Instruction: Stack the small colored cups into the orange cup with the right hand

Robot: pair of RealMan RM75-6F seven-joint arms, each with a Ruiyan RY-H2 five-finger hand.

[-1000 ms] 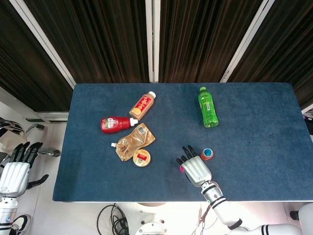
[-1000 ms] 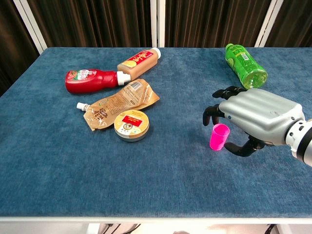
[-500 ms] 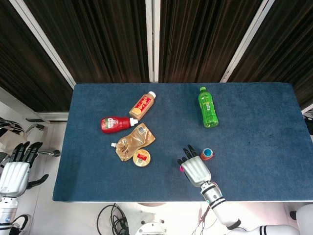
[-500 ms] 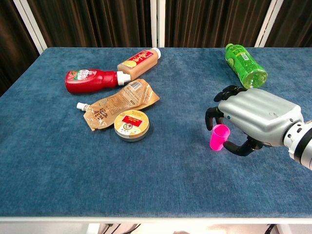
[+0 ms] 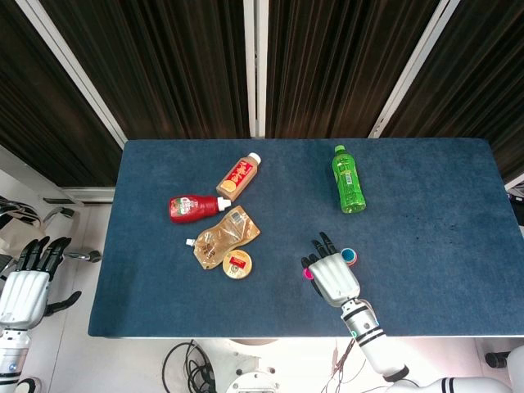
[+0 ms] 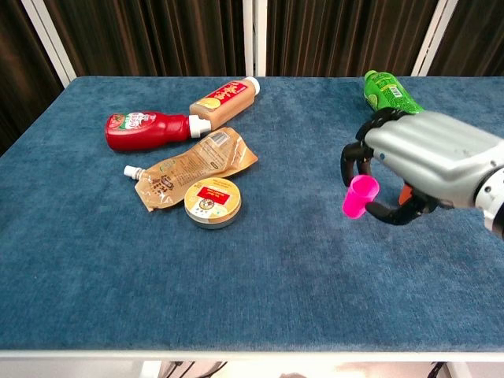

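Observation:
My right hand [image 5: 332,277] hovers over the near right part of the blue table [image 5: 434,221] and pinches a small pink cup [image 6: 360,195] between thumb and fingers. The cup is tilted and lifted off the cloth; in the head view only its rim [image 5: 308,273] peeks out at the hand's left edge. The orange cup [image 5: 350,256], with a blue cup inside, stands just right of the fingertips; in the chest view only an orange sliver [image 6: 404,191] shows behind the right hand [image 6: 429,165]. My left hand [image 5: 24,286] hangs beside the table, fingers apart, holding nothing.
A green bottle [image 5: 348,178] lies at the far right. On the left lie a red ketchup bottle [image 5: 192,207], a brown drink bottle [image 5: 238,177], a tan spouted pouch [image 5: 223,237] and a round tin [image 5: 237,263].
My right hand closed on the pink cup, lifted it off the table and shifted it slightly right toward the orange cup. The left hand has not moved.

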